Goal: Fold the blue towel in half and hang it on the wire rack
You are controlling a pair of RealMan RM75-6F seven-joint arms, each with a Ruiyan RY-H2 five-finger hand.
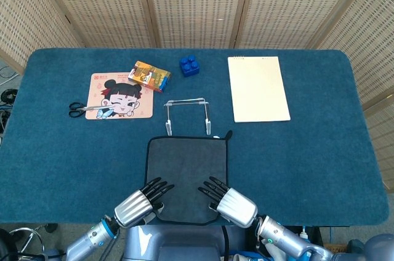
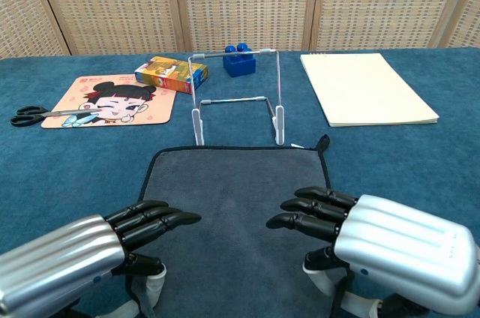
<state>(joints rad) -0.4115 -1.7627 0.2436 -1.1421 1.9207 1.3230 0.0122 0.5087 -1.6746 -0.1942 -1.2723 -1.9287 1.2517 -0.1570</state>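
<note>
The grey-blue towel [image 1: 186, 168] with a dark hem lies flat on the table, its far edge just in front of the wire rack [image 1: 188, 113]. In the chest view the towel [image 2: 232, 198] fills the foreground and the rack [image 2: 236, 97] stands upright behind it. My left hand [image 1: 143, 199] is over the towel's near left corner, my right hand [image 1: 225, 200] over the near right corner. Both the left hand [image 2: 97, 247] and the right hand [image 2: 375, 239] have fingers stretched out above the cloth and thumbs low at the near hem. A gap shows between fingers and thumbs.
Behind the rack lie a colourful box [image 1: 149, 76] and a blue toy brick [image 1: 189, 65]. A cartoon mat [image 1: 121, 96] with scissors [image 1: 83, 108] is at the left, a pale notepad [image 1: 258, 88] at the right. The table's front edge runs just below my hands.
</note>
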